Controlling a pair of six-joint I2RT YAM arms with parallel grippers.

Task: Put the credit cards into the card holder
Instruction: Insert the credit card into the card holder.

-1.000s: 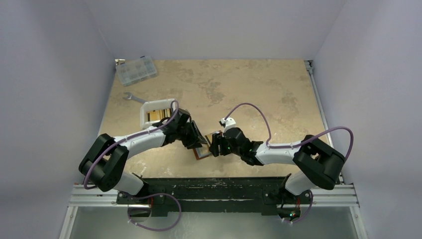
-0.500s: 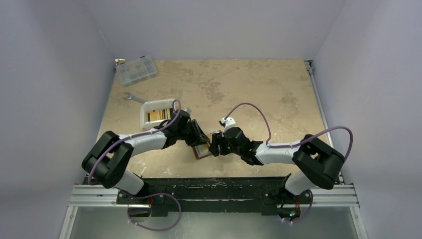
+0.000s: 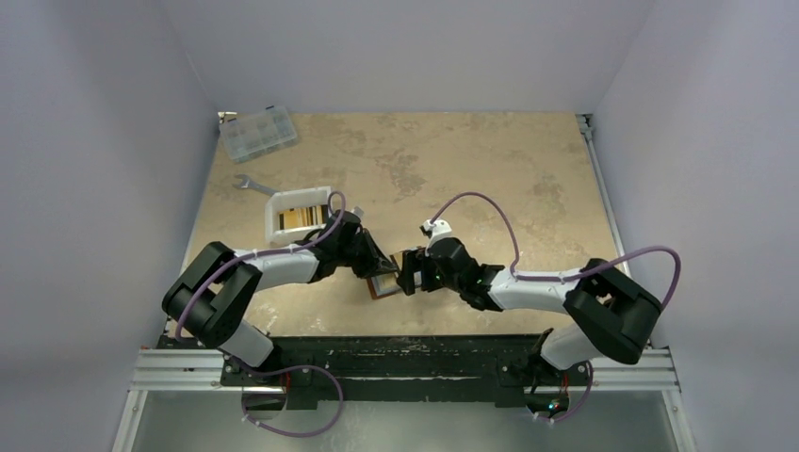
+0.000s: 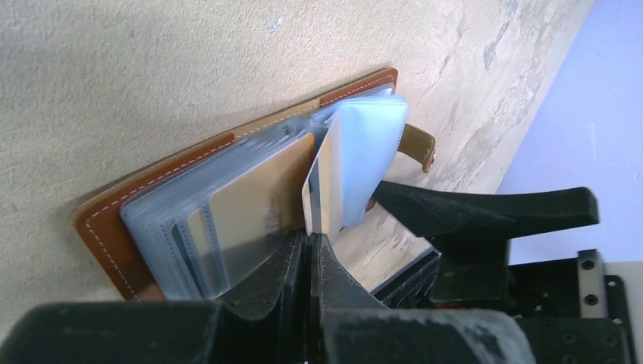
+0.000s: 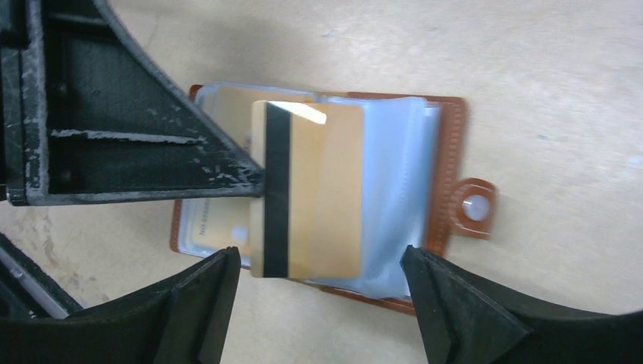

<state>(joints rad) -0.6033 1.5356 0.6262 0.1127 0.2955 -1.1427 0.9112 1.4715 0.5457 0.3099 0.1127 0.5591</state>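
Note:
The brown leather card holder (image 5: 447,144) lies open on the table, clear plastic sleeves showing; it also shows in the left wrist view (image 4: 106,220) and the top view (image 3: 384,286). My left gripper (image 4: 312,239) is shut on the edge of an orange-yellow credit card (image 5: 311,189) with a black stripe, holding it on edge over the sleeves (image 4: 322,182). Another yellow card (image 4: 250,212) sits inside a sleeve. My right gripper (image 5: 322,280) is open, its fingers either side of the holder's near edge, touching nothing. Both grippers meet at the holder in the top view.
A white tray (image 3: 297,215) holding more cards stands left of the holder. A silver wrench (image 3: 252,185) lies behind it and a clear compartmented box (image 3: 256,132) sits at the far left corner. The table's near edge is close below the holder.
My left arm has shifted slightly forward and right, bringing the card further over the holder. My right arm has edged a little to the right, away from the holder.

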